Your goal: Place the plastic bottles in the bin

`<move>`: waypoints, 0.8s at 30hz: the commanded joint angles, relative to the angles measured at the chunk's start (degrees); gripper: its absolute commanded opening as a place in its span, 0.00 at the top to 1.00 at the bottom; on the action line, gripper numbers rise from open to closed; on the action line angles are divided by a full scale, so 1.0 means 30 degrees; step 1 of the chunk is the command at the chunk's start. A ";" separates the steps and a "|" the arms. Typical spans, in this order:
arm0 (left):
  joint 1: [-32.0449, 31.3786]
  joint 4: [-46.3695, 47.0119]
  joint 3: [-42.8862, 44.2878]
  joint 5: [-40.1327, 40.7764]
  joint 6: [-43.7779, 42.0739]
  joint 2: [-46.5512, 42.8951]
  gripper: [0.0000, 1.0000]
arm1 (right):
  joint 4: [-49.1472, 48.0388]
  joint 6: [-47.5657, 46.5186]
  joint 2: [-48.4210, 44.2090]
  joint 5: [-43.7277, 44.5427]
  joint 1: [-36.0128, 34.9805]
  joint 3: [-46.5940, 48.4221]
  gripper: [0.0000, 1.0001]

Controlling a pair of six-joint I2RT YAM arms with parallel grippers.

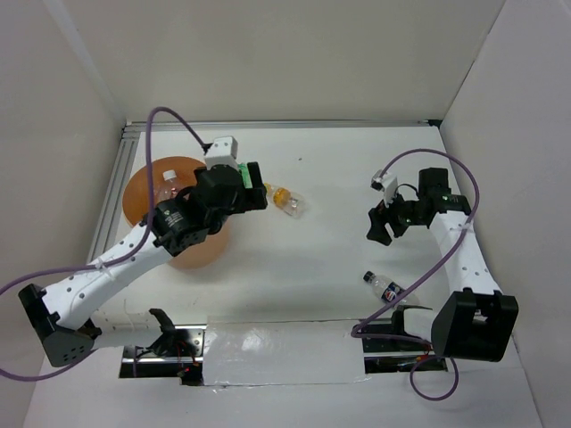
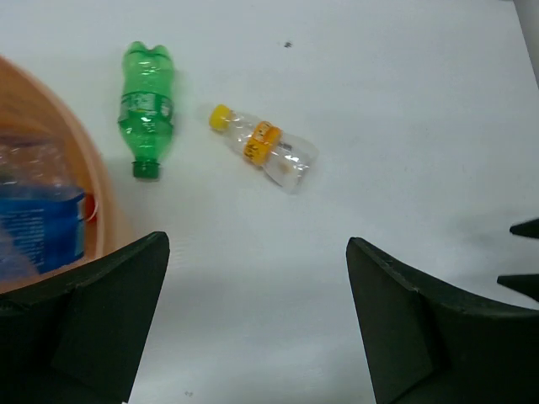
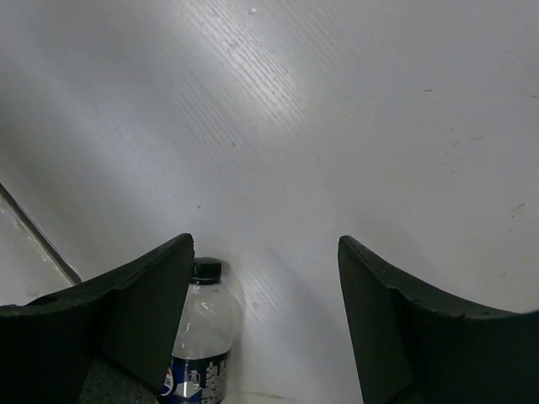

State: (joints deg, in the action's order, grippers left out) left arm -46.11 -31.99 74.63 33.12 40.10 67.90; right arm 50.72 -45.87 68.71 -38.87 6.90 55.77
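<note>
The left tool [image 1: 256,191] was held above the desk [image 1: 303,267] at the right-hand rim of the bin [image 1: 134,192], with its jaws spread wide and nothing gripped between them. The bin, a round orange bucket, was set on the left part of the desk, and much of it was covered by the left arm [image 1: 107,267] in the top view. Inside it a clear bottle with a blue label [image 2: 38,240] was seen; how many more lay with it could not be told. Just outside the bin's wall a green bottle [image 2: 146,101] was laid on its side on the desk, with its cap turned toward the left tool. Near it, further right and not touching it, a clear bottle with a yellow cap and an orange band [image 2: 266,151] was laid on its side at a slant.

The right tool [image 1: 379,227] was held over the right part of the desk, likewise opened wide and empty. A clear bottle with a dark label and black cap [image 1: 385,286] was laid on the desk near the front edge, close to the base of the right arm [image 1: 464,259]. In the right wrist view it was seen beside one finger [image 3: 126,311] and partly hidden by it; it was not touched.
</note>
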 commanded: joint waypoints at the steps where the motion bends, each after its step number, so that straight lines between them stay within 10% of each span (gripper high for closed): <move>1: -0.1125 0.2664 -0.0560 -0.0875 -0.1442 0.0482 0.03 | 0.1199 -0.2699 -0.0637 0.0623 0.0074 0.0043 0.24; 11: -0.2971 0.4745 -0.2727 -0.2749 -0.0829 0.2618 0.36 | 0.1199 -0.3227 -0.0405 0.2233 0.1830 -0.0716 0.24; 24: -0.4668 0.4920 -0.3080 -0.4274 0.1252 0.5668 0.05 | 0.8055 -1.0053 0.1652 0.3926 0.0753 -0.1764 0.24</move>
State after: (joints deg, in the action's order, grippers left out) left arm -59.09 -18.83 65.71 20.88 40.77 84.84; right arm 67.20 -70.65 74.63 -30.41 12.23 53.36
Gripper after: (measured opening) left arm 0.950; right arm 0.762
